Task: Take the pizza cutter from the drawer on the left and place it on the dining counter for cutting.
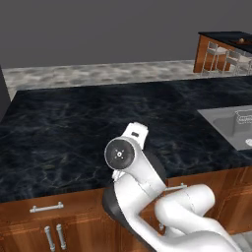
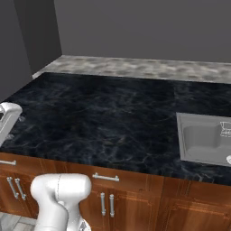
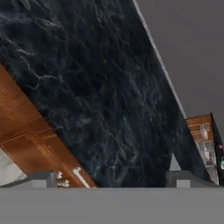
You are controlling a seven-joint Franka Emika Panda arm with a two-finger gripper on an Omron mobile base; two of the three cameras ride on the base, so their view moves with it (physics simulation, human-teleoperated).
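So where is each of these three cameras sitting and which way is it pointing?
Left base view: behind the arm, looking down over the sink counter, the dining counter far right.
Right base view: behind on the other side, arm lower left, the sink at right.
Hand view: rolled, open jaws over counter and drawer front.
Both base views share counter and sink.

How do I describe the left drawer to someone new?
Start at the black marble counter with the sink. Along its wooden front, far from the sink, sits the drawer. Its silver bar handle lies horizontal; the cabinet doors beneath have vertical ones.
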